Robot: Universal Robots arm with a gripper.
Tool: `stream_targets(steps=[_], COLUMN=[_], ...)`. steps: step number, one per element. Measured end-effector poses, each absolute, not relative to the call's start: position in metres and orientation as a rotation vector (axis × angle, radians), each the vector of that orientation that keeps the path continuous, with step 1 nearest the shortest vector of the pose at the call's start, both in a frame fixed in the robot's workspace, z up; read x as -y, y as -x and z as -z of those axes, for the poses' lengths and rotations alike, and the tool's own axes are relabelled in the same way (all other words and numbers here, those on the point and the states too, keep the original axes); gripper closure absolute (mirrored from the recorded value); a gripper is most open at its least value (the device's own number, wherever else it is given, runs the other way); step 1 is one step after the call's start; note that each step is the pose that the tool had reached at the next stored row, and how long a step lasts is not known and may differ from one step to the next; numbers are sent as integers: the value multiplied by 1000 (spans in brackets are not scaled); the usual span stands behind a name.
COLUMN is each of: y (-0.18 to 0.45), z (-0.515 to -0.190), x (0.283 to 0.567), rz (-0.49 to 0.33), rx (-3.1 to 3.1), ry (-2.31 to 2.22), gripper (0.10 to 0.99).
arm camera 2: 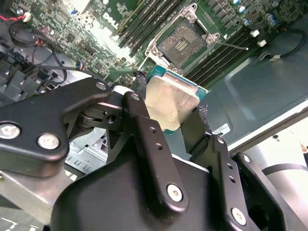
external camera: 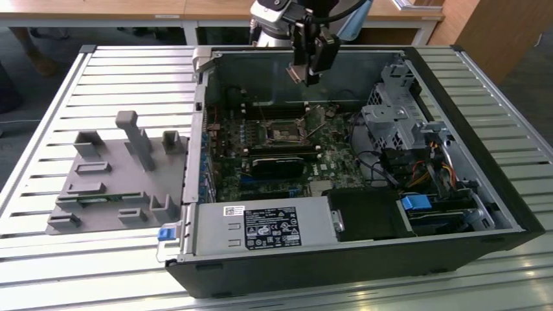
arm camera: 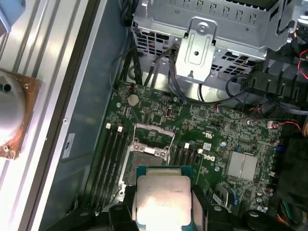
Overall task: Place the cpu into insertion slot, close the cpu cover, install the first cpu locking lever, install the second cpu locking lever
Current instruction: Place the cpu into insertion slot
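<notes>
My gripper [external camera: 304, 76] hangs above the open computer case, shut on the cpu [arm camera 2: 169, 102], a flat square chip with a dull silver face and a green edge. Both wrist views show the black fingers [arm camera 2: 144, 126] pressing on two opposite sides of the cpu [arm camera: 163, 198]. Below it lies the insertion slot [arm camera: 146, 161], a dark square socket with a metal rim on the green board, bare inside. It also appears as a small dark square [external camera: 283, 134] mid-board, below and short of the gripper. The cpu cover [arm camera: 154, 133] stands raised at the slot's edge nearest the drive cage.
The black case [external camera: 346, 272] lies open on a slatted metal table [external camera: 129, 71]. A silver drive cage [external camera: 397, 123] and cables fill the exterior view's right. A power supply [external camera: 259, 227] sits in front. Long black memory slots [arm camera: 113, 154] flank the socket. A grey fixture [external camera: 112, 175] stands outside the case.
</notes>
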State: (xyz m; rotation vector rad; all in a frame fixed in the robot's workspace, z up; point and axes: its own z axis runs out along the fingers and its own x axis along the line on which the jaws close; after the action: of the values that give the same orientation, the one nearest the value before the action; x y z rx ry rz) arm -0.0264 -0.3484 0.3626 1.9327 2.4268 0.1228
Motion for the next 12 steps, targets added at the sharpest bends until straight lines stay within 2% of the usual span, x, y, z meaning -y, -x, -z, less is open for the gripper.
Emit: stream_targets(steps=[12], y=[26], z=[-351], x=[348], rz=[-98], rx=[-2369], ry=[-1995], gripper=[545])
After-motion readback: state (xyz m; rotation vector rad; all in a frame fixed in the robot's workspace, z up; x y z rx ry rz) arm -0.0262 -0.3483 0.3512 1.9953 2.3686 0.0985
